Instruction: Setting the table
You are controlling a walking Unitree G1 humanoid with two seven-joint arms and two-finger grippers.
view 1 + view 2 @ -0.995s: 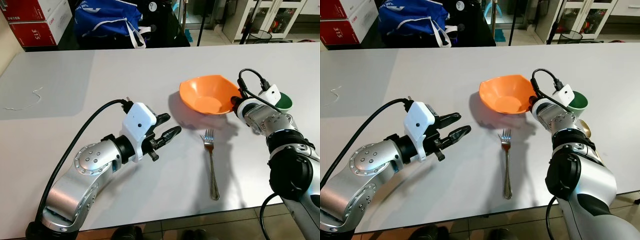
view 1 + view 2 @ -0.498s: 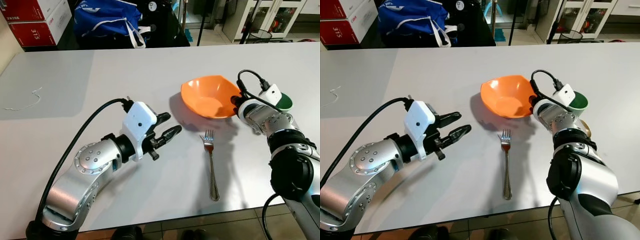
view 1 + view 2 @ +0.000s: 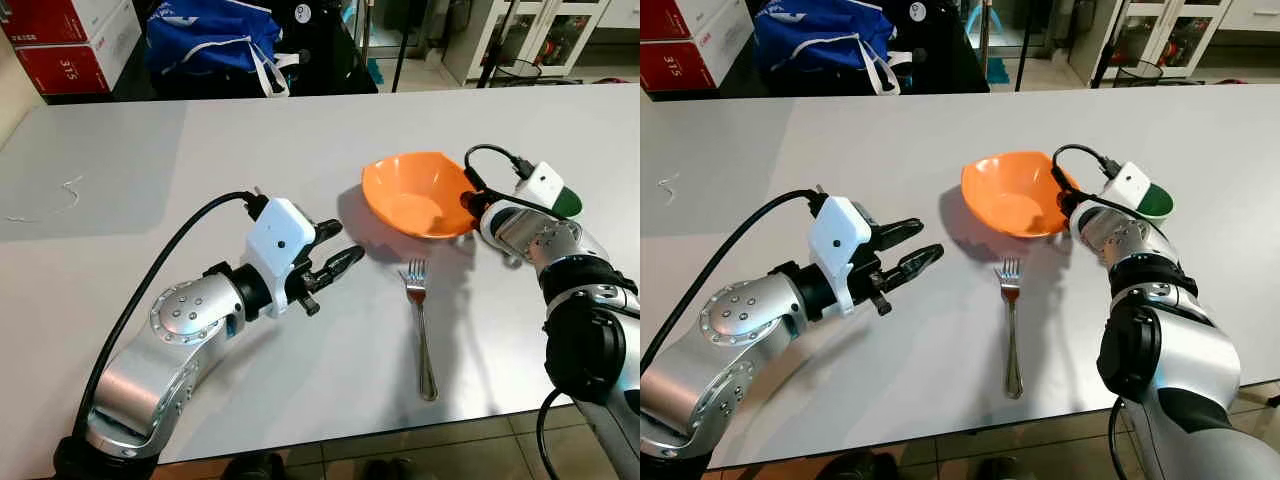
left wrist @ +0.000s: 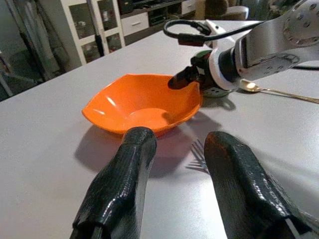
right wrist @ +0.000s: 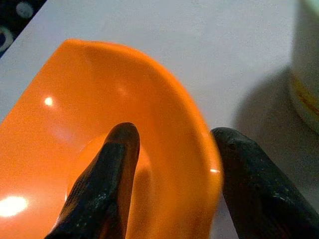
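Note:
An orange bowl (image 3: 415, 195) is at the table's right middle, tipped and casting a shadow beneath. My right gripper (image 3: 468, 200) is open around its right rim, one finger inside (image 5: 107, 169) and one outside the wall. A steel fork (image 3: 422, 325) lies on the table in front of the bowl, tines toward it. My left gripper (image 3: 343, 242) stands open and holds nothing, low over the table left of the fork. A green-lined cup (image 3: 1156, 203) stands just right of the right wrist. Beside the cup lies a spoon (image 4: 259, 88).
The grey table (image 3: 200, 160) ends close in front of me, with tiled floor below. A thin white string (image 3: 50, 200) lies at its far left. Behind the table are a blue bag (image 3: 215, 40), red and white boxes (image 3: 75, 40) and a wire basket (image 3: 520, 70).
The right gripper has shifted only slightly, and the bowl is in nearly the same place. The left arm has barely moved.

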